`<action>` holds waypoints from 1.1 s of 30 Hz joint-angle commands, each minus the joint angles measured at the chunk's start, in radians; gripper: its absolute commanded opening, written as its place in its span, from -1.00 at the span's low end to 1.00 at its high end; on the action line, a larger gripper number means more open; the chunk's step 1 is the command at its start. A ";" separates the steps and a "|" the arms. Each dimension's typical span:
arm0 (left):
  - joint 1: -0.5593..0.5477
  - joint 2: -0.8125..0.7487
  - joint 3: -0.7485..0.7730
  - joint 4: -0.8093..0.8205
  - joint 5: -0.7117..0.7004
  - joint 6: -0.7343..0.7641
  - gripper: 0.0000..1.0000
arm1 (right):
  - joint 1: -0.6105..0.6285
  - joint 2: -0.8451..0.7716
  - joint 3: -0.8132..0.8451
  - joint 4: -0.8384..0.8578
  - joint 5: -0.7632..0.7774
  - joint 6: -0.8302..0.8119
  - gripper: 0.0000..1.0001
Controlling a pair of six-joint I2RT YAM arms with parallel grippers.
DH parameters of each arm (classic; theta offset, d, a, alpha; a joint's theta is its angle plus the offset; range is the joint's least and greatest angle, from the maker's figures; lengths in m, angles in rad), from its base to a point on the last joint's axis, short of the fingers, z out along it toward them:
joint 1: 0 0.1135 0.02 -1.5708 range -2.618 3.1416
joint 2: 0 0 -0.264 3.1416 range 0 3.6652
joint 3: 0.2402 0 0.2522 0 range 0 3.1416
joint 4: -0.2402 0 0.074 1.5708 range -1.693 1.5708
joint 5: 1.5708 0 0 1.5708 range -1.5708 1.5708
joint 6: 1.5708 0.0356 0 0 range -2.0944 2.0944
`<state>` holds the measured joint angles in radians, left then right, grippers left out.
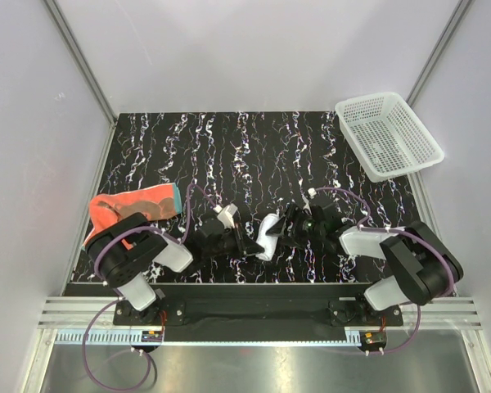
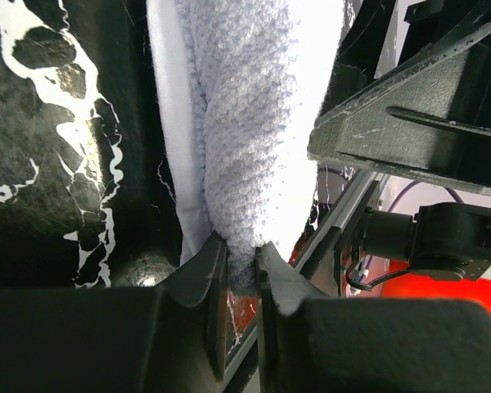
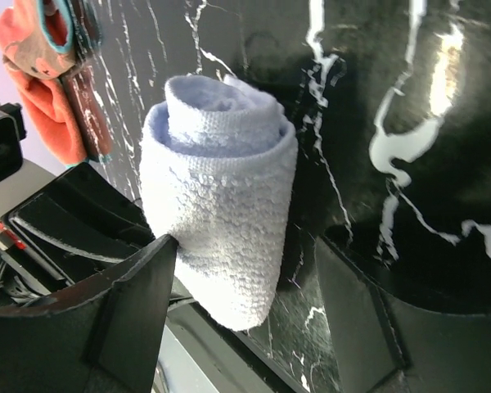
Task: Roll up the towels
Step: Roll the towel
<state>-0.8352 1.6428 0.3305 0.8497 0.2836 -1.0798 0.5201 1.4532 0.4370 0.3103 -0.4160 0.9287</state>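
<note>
No text, label, brand name, number or sign can be read in any view: none is made out on the white towel [image 3: 217, 213], the orange-red towel [image 1: 131, 209], the mesh basket [image 1: 389, 135] or the marbled tabletop [image 1: 229, 147].

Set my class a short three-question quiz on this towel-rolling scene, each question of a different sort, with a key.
1. True or false: the white towel is rolled into a short cylinder.
2. Which jaws are pinching the white towel? A) left jaws B) right jaws C) neither
3. Fill in: in the top view, the orange towel lies near the table's ___ edge, and the basket sits at the far right corner.

Key: 1 true; 2 A; 3 left.
</note>
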 commanded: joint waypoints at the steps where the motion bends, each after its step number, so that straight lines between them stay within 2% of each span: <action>1: 0.016 0.026 -0.025 0.009 0.020 0.004 -1.00 | 0.024 0.047 -0.017 0.070 -0.010 -0.004 0.50; 12: 0.058 0.063 -0.021 0.049 0.089 0.001 -1.00 | 0.070 0.142 -0.009 0.164 -0.010 0.018 0.47; 15: 0.061 0.074 -0.022 0.060 0.097 -0.003 -1.00 | 0.075 0.151 -0.012 0.173 -0.009 0.016 0.37; 16: 0.062 0.077 -0.022 0.066 0.100 -0.005 -1.00 | 0.075 0.153 -0.012 0.177 -0.010 0.015 0.19; 19: 0.065 0.086 -0.022 0.083 0.115 -0.006 -1.00 | 0.078 0.164 -0.014 0.199 -0.021 0.018 -0.16; 20: 0.067 0.089 -0.019 0.084 0.120 -0.005 -0.99 | 0.078 0.165 -0.015 0.204 -0.023 0.018 -0.34; 23: 0.068 0.089 -0.016 0.088 0.134 0.001 -0.75 | 0.080 0.168 -0.012 0.214 -0.027 0.027 -0.47; 24: 0.068 0.084 -0.016 0.081 0.137 0.004 -0.54 | 0.080 0.161 -0.011 0.211 -0.027 0.028 -0.49; 26: 0.068 0.051 -0.010 0.052 0.140 0.027 -0.24 | 0.080 0.148 0.015 0.167 -0.020 0.025 -0.50; 27: 0.068 0.031 -0.002 -0.002 0.138 0.037 -0.13 | 0.080 0.127 0.029 0.141 -0.017 0.016 -0.52; 28: 0.068 -0.025 0.004 -0.039 0.135 0.062 0.08 | 0.080 0.115 0.046 0.112 -0.006 0.007 -0.52; 30: 0.068 -0.101 0.030 -0.197 0.114 0.101 0.22 | 0.077 0.073 0.118 -0.002 0.012 -0.028 -0.53; 32: 0.068 -0.240 0.064 -0.344 0.077 0.187 0.33 | 0.061 0.049 0.219 -0.125 0.028 -0.063 -0.53; 33: 0.068 -0.336 0.080 -0.494 0.039 0.216 0.35 | 0.052 0.033 0.251 -0.160 0.029 -0.091 -0.53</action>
<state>-0.7681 1.4899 0.3462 0.6518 0.3943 -0.9958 0.5816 1.5581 0.5545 0.3054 -0.4240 0.9192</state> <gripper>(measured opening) 0.662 0.346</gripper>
